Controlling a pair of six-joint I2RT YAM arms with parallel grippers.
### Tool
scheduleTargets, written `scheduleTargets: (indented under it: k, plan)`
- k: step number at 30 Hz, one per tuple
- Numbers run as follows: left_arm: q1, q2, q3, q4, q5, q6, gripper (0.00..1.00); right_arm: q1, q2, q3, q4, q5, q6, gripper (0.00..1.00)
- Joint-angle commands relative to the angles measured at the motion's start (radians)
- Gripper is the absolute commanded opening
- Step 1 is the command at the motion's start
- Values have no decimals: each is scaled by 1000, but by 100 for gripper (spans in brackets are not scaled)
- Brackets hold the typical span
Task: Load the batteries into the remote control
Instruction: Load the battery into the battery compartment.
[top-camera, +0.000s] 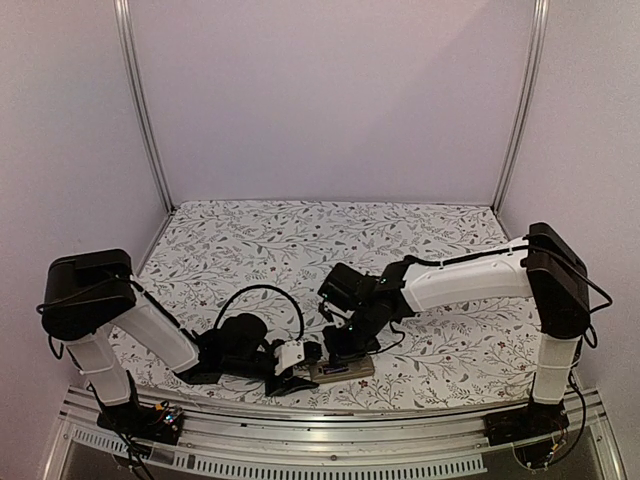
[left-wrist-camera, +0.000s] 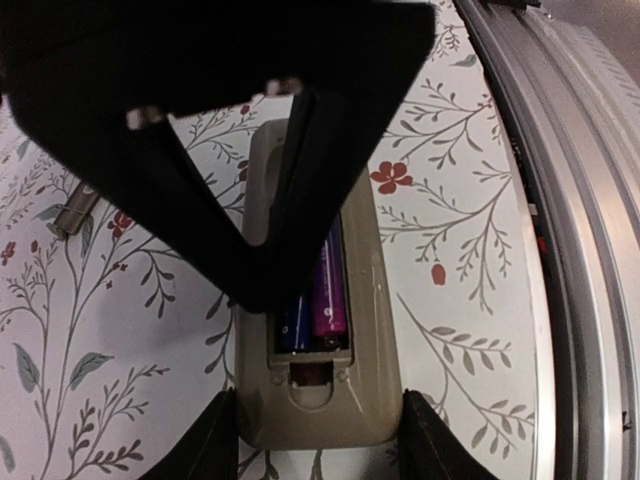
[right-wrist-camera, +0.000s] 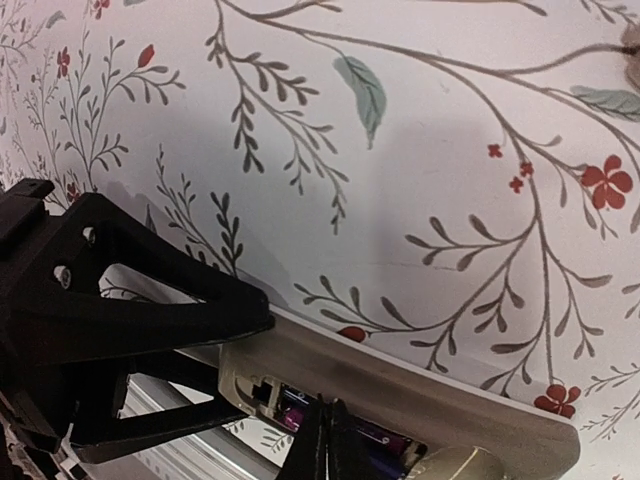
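Observation:
The remote control (left-wrist-camera: 320, 405) lies back up near the table's front edge (top-camera: 340, 371), its battery recess uncovered. Two batteries sit side by side in the recess, one blue (left-wrist-camera: 297, 322) and one magenta (left-wrist-camera: 332, 290). My left gripper (left-wrist-camera: 320, 445) is shut on the remote's near end, one finger (left-wrist-camera: 205, 440) against each side. My right gripper (right-wrist-camera: 325, 435) is shut with nothing in it. Its joined tips point down onto the batteries (right-wrist-camera: 372, 433) in the recess and hide their far part in the left wrist view.
A metal rail (left-wrist-camera: 570, 200) runs along the table's front edge just in front of the remote. A small grey metallic piece (left-wrist-camera: 72, 212) lies on the floral cloth behind the remote. Both arms crowd together at the front middle (top-camera: 330, 350).

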Motion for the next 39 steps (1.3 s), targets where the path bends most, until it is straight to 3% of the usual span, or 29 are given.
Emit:
scheduleTargets:
  k: [1, 8, 15, 25, 31, 39]
  plan:
    - [-4, 22, 5, 52, 42, 9, 38, 59, 91, 41, -162, 161, -57, 3]
    - [0, 14, -3, 54, 37, -3, 38, 65, 37, 25, -131, 180, -42, 4]
    - [-1, 10, -6, 53, 36, -2, 38, 29, -13, 62, -36, 118, -84, 12]
    - [-5, 8, -5, 48, 28, -4, 38, 23, -126, -5, -53, 165, -26, 14]
    - [-8, 5, -9, 51, 18, -10, 38, 29, -123, -55, -100, 90, 61, 19]
    - [-11, 5, -12, 58, 14, -15, 38, 27, -57, -3, -135, 77, 45, 16]
